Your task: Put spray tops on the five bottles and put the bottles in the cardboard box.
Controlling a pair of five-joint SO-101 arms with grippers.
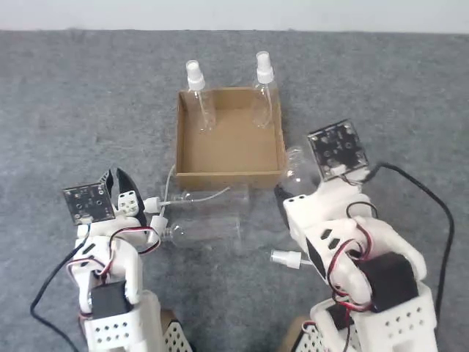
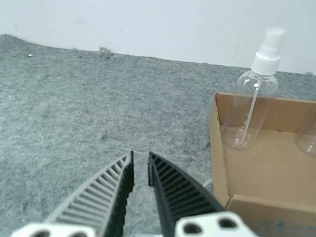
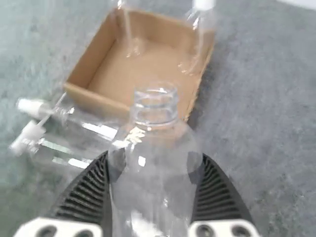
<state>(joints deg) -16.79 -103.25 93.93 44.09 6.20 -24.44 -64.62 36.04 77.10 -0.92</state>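
Observation:
The cardboard box (image 1: pixel 229 176) sits mid-table with two capped bottles (image 1: pixel 199 103) (image 1: pixel 264 95) standing along its far wall. Two more bottles (image 1: pixel 212 198) (image 1: pixel 209 229) lie side by side on the carpet just in front of the box. My right gripper (image 3: pixel 154 165) is shut on a clear bottle without a top (image 3: pixel 155 128), held beside the box's near right corner (image 1: pixel 299 167). A loose spray top (image 1: pixel 287 257) lies on the carpet by the right arm. My left gripper (image 2: pixel 140 165) hovers left of the box, slightly open and empty, also seen from above (image 1: pixel 119 182).
Grey carpet covers the table. The box's near half (image 3: pixel 143 69) is bare. In the left wrist view one capped bottle (image 2: pixel 252 108) stands just inside the box's left wall (image 2: pixel 217 143). Open carpet lies left and right of the box.

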